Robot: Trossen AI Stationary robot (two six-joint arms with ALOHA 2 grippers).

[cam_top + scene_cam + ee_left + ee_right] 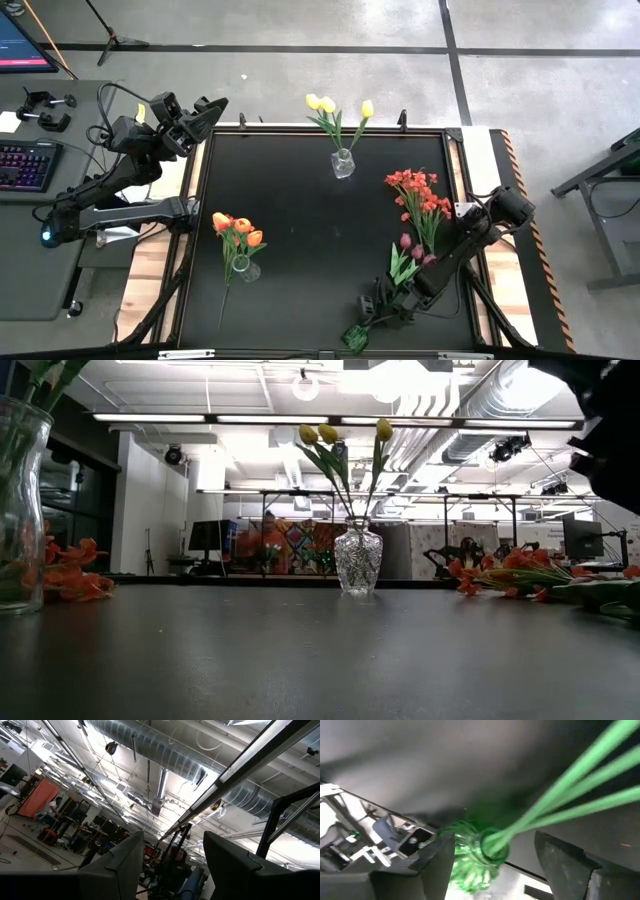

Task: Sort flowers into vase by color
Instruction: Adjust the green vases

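We see the right gripper (375, 312) low over the near right part of the black table (310, 215), its fingers (437, 857) spread wide on either side of a green vase (355, 336) that lies at the near edge. Thin green stems (560, 805) run into the vase mouth; the maroon tulips (415, 250) on those stems show farther along, partly covered by the arm. From the wrist camera we cannot tell whether the fingers touch the glass.

The left gripper (205, 118) is raised off the far left corner of the table, pointing up at the ceiling; its fingers (125, 865) stand apart with nothing between them.

Yellow tulips (330, 108) stand in a clear vase (343, 164) at the far middle. Orange tulips (237, 232) sit in another clear vase (245, 268) near left; in the low view this vase is cut off at the picture's edge. A bunch of red tulips (420, 195) lies flat on the right, just beyond the maroon ones, its stems reaching toward the arm. In the low view the right arm is only a dark blur in the upper corner.
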